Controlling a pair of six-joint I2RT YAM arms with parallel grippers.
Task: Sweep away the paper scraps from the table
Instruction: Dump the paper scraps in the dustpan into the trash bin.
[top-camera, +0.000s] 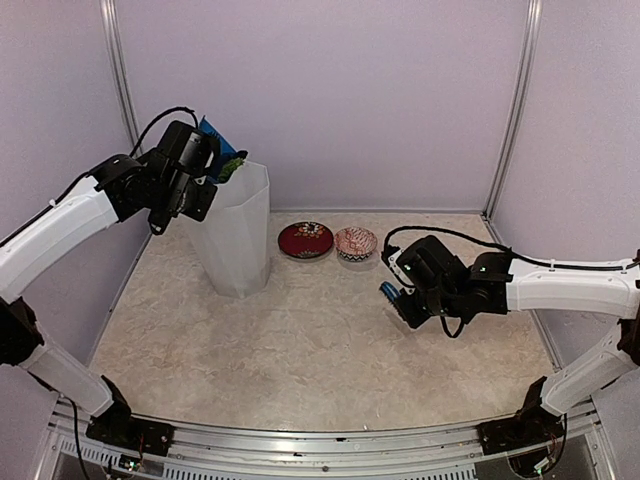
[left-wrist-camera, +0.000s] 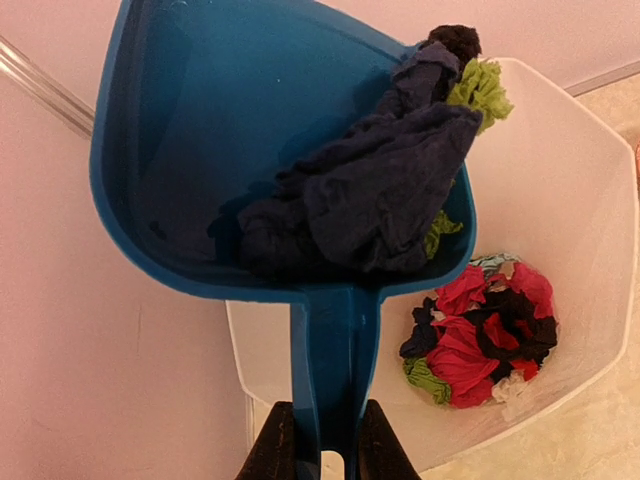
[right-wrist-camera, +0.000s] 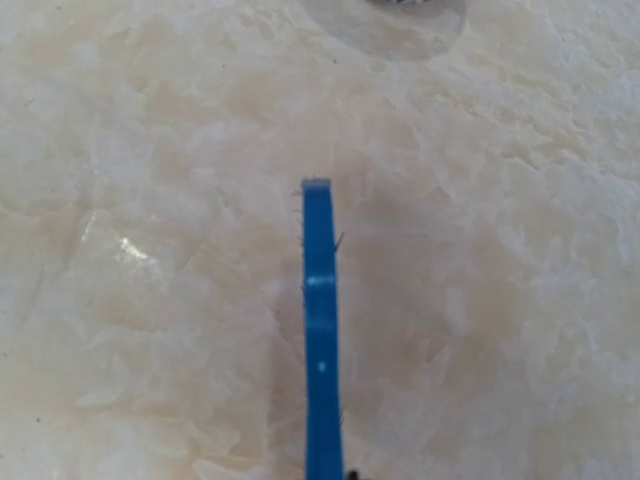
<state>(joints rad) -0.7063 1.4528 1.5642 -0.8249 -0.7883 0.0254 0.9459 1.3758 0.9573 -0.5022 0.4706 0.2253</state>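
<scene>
Pale lilac walls close in the far side and both flanks of the table, a broad beige slab with a marbled, faintly glossy face that looks smooth enough for light things to skid across. I can spot no wads lying on it from above. At the far left stands a tall white bin, and over its mouth the left gripper pinches the handle of a blue dustpan, tipped towards the opening. The paper scraps sit partly in the pan, a navy clump with green and black bits at its lip, and partly down in the bin, a red, pink and black heap. They look feather-light, soft and crumpled, likely to cling or flutter rather than drop cleanly, so I'd say they are better poured or pushed than picked. To the right, low over the table, the right gripper is pressed together on a thin blue brush. A dark red plate and a small bowl rest by the far wall.
</scene>
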